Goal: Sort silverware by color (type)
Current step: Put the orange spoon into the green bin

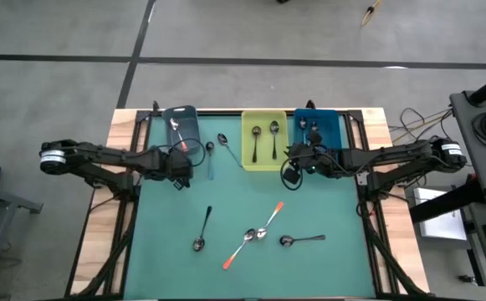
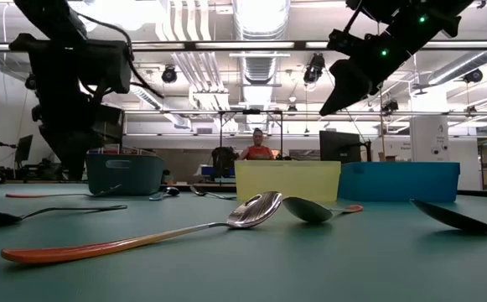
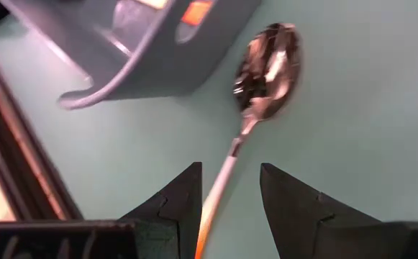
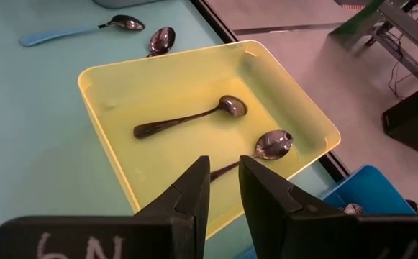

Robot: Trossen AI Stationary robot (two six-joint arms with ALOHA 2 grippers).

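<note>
teal mat covers the table (image 1: 326,267), and both dark arms reach in from the sides, stretched nearly flat toward the bins along the far edge. left gripper (image 3: 229,193) hangs raised just beside the grey bin (image 1: 181,125) with its fingers a little apart, and an orange-handled spoon (image 3: 255,86) runs up between them. can't tell whether they actually pinch the handle or just straddle it. right gripper (image 4: 223,188) hovers over the near rim of the yellow bin (image 4: 108,122), fingers (image 4: 188,193) nearly together with a thin gap, nothing in them. two dark-handled spoons (image 4: 187,121) lie in that yellow bin. blue bin (image 1: 326,125) sits right next to it. more spoons lie loose on the mat, including two orange-handled ones (image 1: 255,236) lying bowl beside bowl and a pale blue one (image 1: 210,159).
</note>
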